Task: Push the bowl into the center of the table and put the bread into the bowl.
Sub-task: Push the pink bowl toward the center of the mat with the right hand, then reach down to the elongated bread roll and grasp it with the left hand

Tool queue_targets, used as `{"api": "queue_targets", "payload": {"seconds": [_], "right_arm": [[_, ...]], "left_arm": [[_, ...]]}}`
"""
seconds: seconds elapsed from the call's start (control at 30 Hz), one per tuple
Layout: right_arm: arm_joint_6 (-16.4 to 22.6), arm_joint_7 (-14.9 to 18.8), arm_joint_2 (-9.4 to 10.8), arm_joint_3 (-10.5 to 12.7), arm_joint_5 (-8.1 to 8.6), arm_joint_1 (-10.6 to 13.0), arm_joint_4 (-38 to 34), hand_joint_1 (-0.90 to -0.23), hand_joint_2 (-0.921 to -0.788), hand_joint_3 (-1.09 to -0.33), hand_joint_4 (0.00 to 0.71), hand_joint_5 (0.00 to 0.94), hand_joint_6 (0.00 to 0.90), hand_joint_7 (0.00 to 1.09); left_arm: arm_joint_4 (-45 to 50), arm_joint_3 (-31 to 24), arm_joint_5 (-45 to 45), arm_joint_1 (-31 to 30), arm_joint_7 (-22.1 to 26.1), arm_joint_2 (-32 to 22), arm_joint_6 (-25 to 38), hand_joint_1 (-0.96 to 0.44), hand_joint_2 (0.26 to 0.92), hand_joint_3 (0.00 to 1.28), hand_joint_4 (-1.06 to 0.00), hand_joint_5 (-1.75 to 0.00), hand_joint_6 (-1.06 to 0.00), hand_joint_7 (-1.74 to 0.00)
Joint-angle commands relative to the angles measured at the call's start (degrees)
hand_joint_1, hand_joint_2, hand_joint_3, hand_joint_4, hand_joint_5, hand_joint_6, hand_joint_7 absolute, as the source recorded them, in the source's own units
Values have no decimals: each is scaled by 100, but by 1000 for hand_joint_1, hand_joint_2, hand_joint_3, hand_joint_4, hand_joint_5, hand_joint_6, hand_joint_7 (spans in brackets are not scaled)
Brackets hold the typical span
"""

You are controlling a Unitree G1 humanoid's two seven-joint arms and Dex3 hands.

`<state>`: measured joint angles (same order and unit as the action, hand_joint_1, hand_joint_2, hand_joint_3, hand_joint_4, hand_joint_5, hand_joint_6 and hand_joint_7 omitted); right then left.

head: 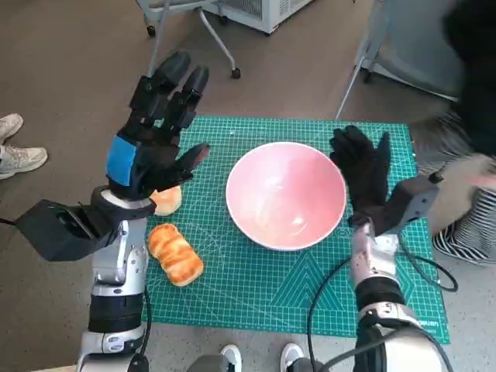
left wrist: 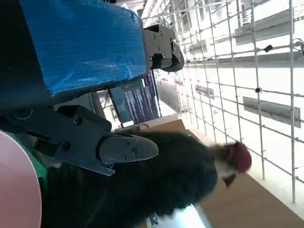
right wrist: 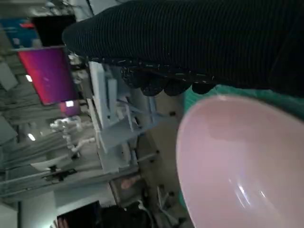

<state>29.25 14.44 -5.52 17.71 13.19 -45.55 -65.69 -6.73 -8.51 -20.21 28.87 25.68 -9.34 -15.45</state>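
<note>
The bowl (head: 286, 194) sits close to the middle of the green mat (head: 256, 283), perhaps a touch toward three o'clock, so I'd judge the pushing step is at or near its end. The right hand (head: 363, 167) stands against the bowl's rim at about two o'clock, fingers together and holding nothing; whether it actually touches the rim I can't tell. The left hand (head: 159, 128) hovers raised over the mat's nine o'clock side, fingers apart and empty. Two breads lie there: a bun (head: 167, 200) half hidden under that hand, and a loaf (head: 176, 253) toward eight o'clock, both well clear of the bowl. Next, I reckon, the left hand must come down, close on a bread and carry it toward three o'clock over the rim.
</note>
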Motion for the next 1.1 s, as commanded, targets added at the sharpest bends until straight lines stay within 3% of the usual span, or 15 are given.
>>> {"api": "queue_targets", "payload": {"seconds": [0.03, 0.27, 0.43, 0.6, 0.7, 1.1], "right_arm": [[158, -175, -110, -81, -131, 232, 528, -598, -921, -852, 79, 2, 21, 404], [544, -241, -195, -278, -311, 580, 1770, -646, -921, -811, 104, 13, 41, 434], [602, -199, -269, -475, -430, 900, 2865, -682, -921, -775, 118, 15, 42, 461], [465, -160, -355, -656, -506, 1230, 3968, -699, -921, -756, 126, 15, 37, 483], [365, -96, -423, -753, -469, 1385, 4585, -699, -921, -754, 130, 16, 35, 489], [-132, -58, -595, -961, -444, 1704, 5868, -714, -921, -721, 181, 32, 43, 529]], "left_arm": [[4, 28, 20, -16, -13, 23, -27, -449, 921, 360, -148, -17, 1, -427], [-57, 72, -24, 53, -9, 105, 15, -452, 921, 361, -146, -14, 1, -422], [-65, 108, -72, 110, -13, 166, 74, -474, 921, 337, -147, -12, 1, -439], [-87, 137, -106, 192, -11, 212, 125, -498, 921, 310, -150, -10, 1, -484], [-104, 161, -116, 254, -2, 257, 138, -499, 921, 305, -153, -11, 1, -502], [-149, 216, -154, 486, 129, 371, 139, -512, 921, 298, -164, -14, 1, -529]]}}
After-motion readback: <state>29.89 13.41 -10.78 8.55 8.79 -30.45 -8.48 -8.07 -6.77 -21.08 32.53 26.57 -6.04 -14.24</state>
